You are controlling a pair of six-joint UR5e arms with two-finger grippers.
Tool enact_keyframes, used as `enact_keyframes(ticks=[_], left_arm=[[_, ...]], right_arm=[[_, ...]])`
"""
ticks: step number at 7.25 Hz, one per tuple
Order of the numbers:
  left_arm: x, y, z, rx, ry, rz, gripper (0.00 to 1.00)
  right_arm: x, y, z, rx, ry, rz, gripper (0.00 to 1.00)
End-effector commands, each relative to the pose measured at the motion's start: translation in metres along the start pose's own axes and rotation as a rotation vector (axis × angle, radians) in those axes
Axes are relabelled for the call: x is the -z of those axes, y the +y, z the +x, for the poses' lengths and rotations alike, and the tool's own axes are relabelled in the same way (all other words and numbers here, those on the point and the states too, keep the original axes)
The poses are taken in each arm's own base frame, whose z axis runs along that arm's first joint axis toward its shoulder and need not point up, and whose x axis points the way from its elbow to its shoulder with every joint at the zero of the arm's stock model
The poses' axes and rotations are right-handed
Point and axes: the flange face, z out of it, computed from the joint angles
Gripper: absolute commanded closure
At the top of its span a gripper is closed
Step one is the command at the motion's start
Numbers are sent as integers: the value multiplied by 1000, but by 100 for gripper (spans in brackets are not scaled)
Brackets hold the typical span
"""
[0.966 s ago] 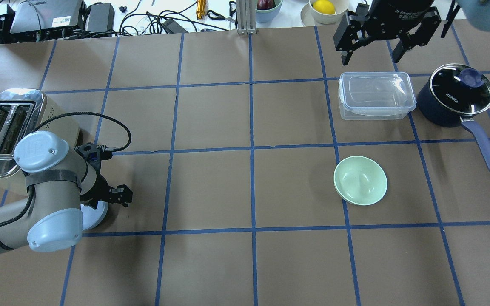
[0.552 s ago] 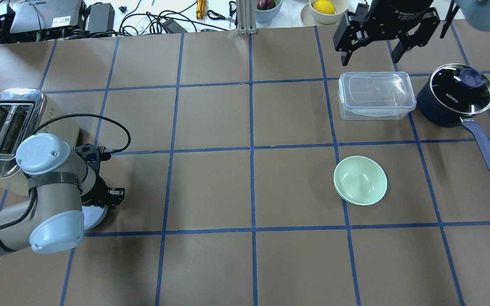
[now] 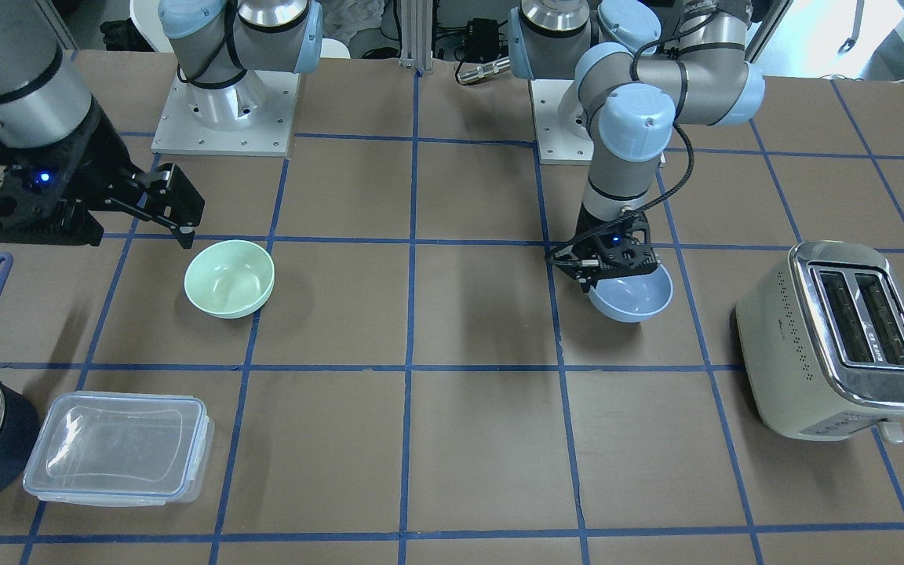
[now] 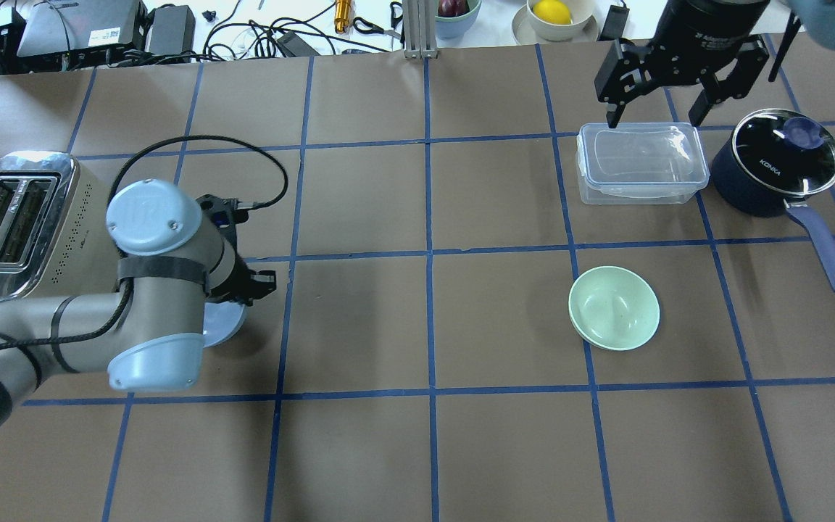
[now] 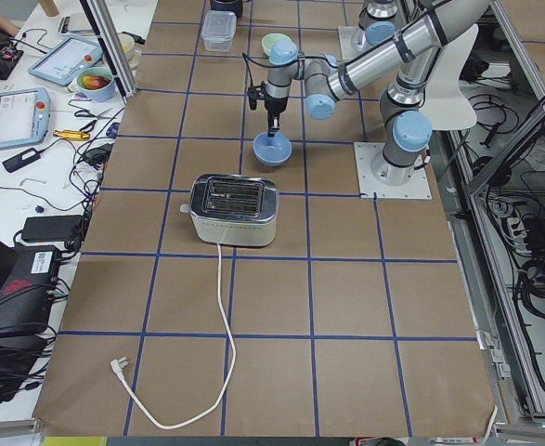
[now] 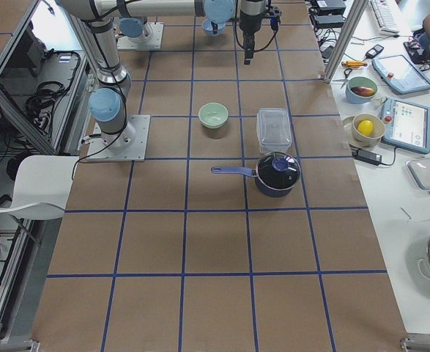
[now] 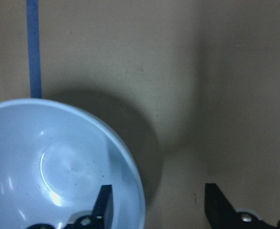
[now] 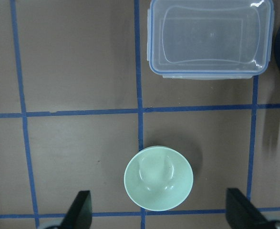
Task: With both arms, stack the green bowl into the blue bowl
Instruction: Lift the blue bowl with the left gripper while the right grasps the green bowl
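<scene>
Left gripper (image 7: 161, 210) pinches the blue bowl (image 7: 58, 167) by its rim, one finger inside; carry it level. Right gripper (image 4: 654, 116), fingers spread, should straddle the rim of the green bowl (image 4: 614, 307).

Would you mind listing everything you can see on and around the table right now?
green bowl: one, pale mint green, on the table's right half.
blue bowl: one, pale blue, left half, near the toaster, under the left gripper.
toaster: one, cream and chrome, left edge.
container: one, clear, lidded, beyond the green bowl.
saucepan: one, navy, glass lid on, right of the container.
lemon: one, yellow, in a cream bowl beyond the table.
table: one, brown, blue tape grid.
left gripper: black, one finger inside the blue bowl, one outside its rim; grip unclear.
right gripper: black, open, raised near the container.
</scene>
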Motion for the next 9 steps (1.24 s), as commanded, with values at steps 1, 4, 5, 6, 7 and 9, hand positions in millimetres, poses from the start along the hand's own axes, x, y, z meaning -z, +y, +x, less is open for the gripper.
enact_keyframes(ticks=[1,4,5,6,7,9], left_arm=[[32,-53,106,28,55,-18,100],[3,-61,228,37,94,11,93],[-1,-72,246,35,99,31,92],[-10,-70,263,31,94,25,92],[-15,-68,272,61,94,20,85],[-8,-69,271,50,103,35,0]], right_arm=[[-91,4,57,3,-25,-134,0],[-210,39,82,27,0,-123,0],[-249,60,88,10,1,-107,0],[-276,78,83,9,-5,-118,8],[-283,83,81,8,-15,-134,30],[-281,81,82,10,-15,-128,99]])
